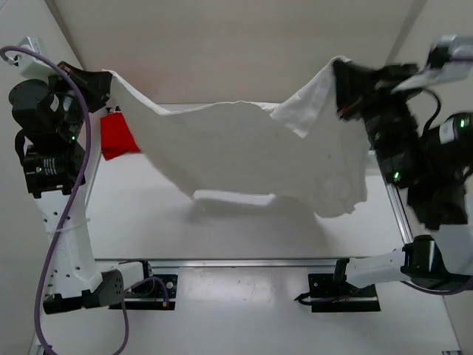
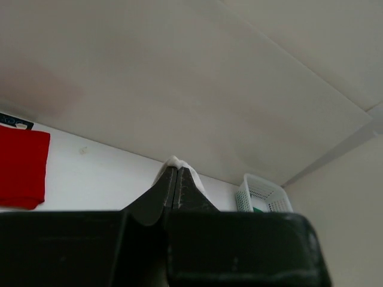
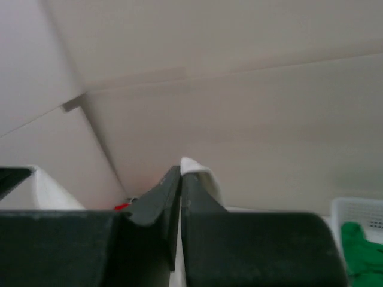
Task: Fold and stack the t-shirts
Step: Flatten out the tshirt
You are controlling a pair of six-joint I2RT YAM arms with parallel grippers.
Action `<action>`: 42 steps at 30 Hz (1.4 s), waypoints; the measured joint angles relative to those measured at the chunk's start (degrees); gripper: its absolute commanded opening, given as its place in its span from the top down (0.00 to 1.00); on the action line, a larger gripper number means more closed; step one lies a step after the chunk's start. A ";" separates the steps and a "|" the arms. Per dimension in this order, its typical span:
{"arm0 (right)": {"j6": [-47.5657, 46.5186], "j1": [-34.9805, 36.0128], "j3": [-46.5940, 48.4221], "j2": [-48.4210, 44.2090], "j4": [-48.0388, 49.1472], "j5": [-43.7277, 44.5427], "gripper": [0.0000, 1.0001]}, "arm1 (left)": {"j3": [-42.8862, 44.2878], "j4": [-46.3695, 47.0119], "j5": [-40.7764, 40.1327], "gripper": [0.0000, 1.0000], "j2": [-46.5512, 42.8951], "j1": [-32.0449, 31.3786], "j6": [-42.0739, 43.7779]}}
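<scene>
From the left arm (image 1: 52,159), whose jaws pinch one top corner, the white cotton t-shirt (image 1: 251,155) sags lengthwise above the worktop (image 1: 148,222) to the right arm (image 1: 403,159), whose jaws seemingly clamp the opposite corner, neither arm nearer.

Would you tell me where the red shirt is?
The red shirt lies on the table's left in the top view, by the left end effector, behind the white shirt.

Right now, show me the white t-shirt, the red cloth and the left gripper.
white t-shirt (image 1: 244,155), top external view, middle of the hanging cloth
red cloth (image 1: 117,137), top external view, its visible middle
left gripper (image 2: 175,171), left wrist view, between the closed fingertips
</scene>
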 measured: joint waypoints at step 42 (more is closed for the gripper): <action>5.66 -48.11 6.47 24.70 10.60 -46.25 1.00 | 5.22 8.94 -6.19 1.00 22.40 2.51 -2.25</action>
